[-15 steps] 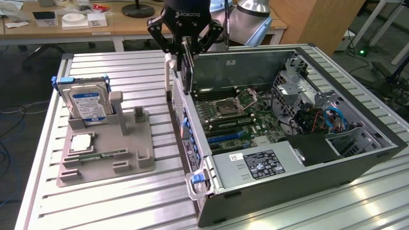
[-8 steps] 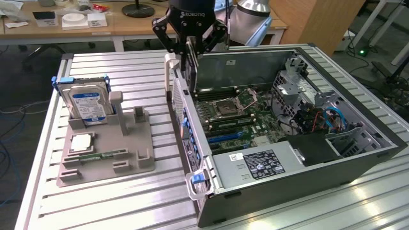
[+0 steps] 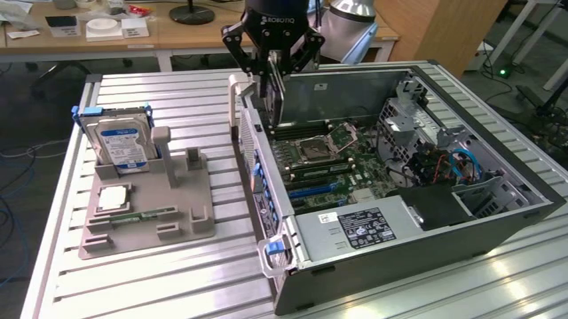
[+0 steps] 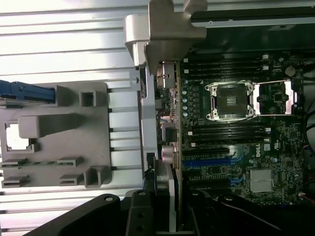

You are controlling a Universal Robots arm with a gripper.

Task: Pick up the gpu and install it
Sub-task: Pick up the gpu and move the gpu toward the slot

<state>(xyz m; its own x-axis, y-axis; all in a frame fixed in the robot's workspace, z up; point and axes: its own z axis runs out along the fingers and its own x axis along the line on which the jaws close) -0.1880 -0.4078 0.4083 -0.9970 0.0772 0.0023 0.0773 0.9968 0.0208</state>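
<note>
The gpu (image 3: 278,96) is a dark flat card that hangs edge-down from my gripper (image 3: 273,68), which is shut on its upper edge. Its pale metal end bracket (image 3: 235,100) points toward the exterior view's back, along the case's rear wall. The card hovers above the back part of the motherboard (image 3: 342,163) inside the open computer case (image 3: 497,143). In the wrist view the gpu (image 4: 172,123) appears edge-on, with its bracket (image 4: 165,29) at the far end and my gripper (image 4: 170,201) clamped around the card. The blue expansion slot (image 4: 206,161) lies just beside the card's edge.
A grey parts holder (image 3: 177,229) sits to the case's left in the exterior view. It carries a silver hard drive (image 3: 122,145), a processor chip (image 3: 113,198) and a green memory stick (image 3: 142,216). The power supply (image 3: 355,226) fills the case's near corner. A cluttered desk (image 3: 177,36) stands behind.
</note>
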